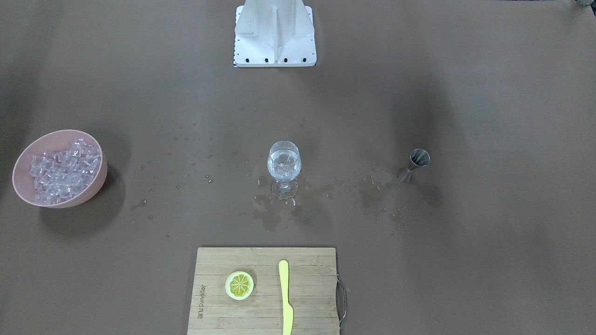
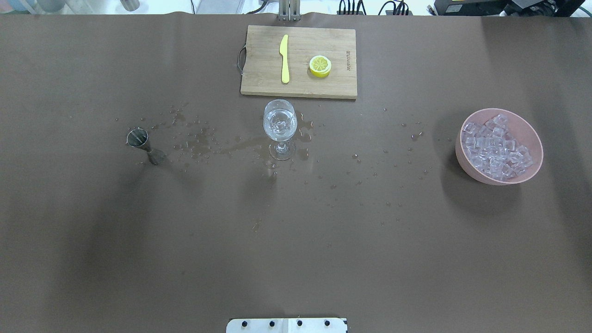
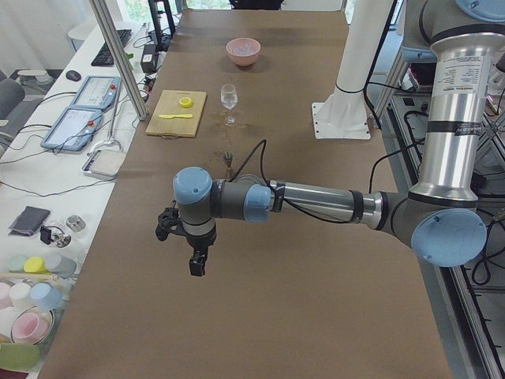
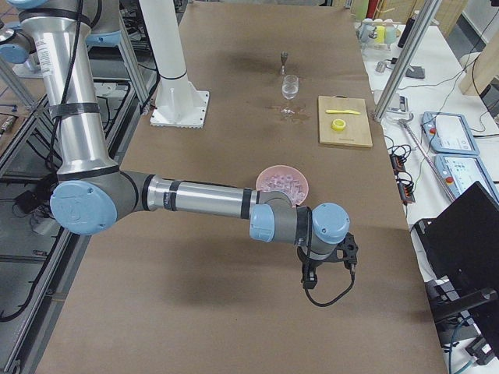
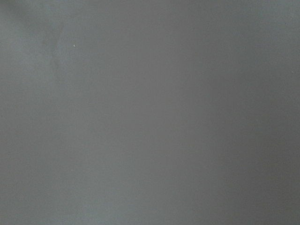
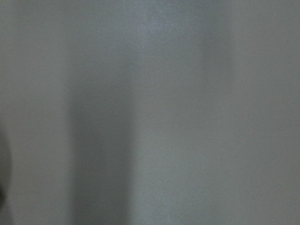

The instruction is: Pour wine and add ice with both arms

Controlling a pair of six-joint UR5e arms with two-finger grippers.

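Note:
A wine glass (image 1: 284, 167) stands mid-table with clear liquid and a few ice cubes in it; it also shows in the overhead view (image 2: 280, 127). A steel jigger (image 2: 141, 142) stands upright to its left. A pink bowl (image 2: 532, 138) at the right holds many small clear ice cubes (image 2: 495, 145). Both arms are outside the overhead and front views. My left gripper (image 3: 196, 264) hangs over bare table, well short of the jigger (image 3: 229, 160). My right gripper (image 4: 309, 278) hangs just nearer the camera than the bowl (image 4: 265, 176). I cannot tell whether either is open or shut.
A bamboo cutting board (image 2: 259, 78) at the far edge carries a lemon slice (image 2: 320, 65) and a yellow knife (image 2: 284, 58). Spilled droplets and wet patches (image 2: 203, 143) lie around the glass. The white base block (image 1: 274, 35) stands at the robot's side.

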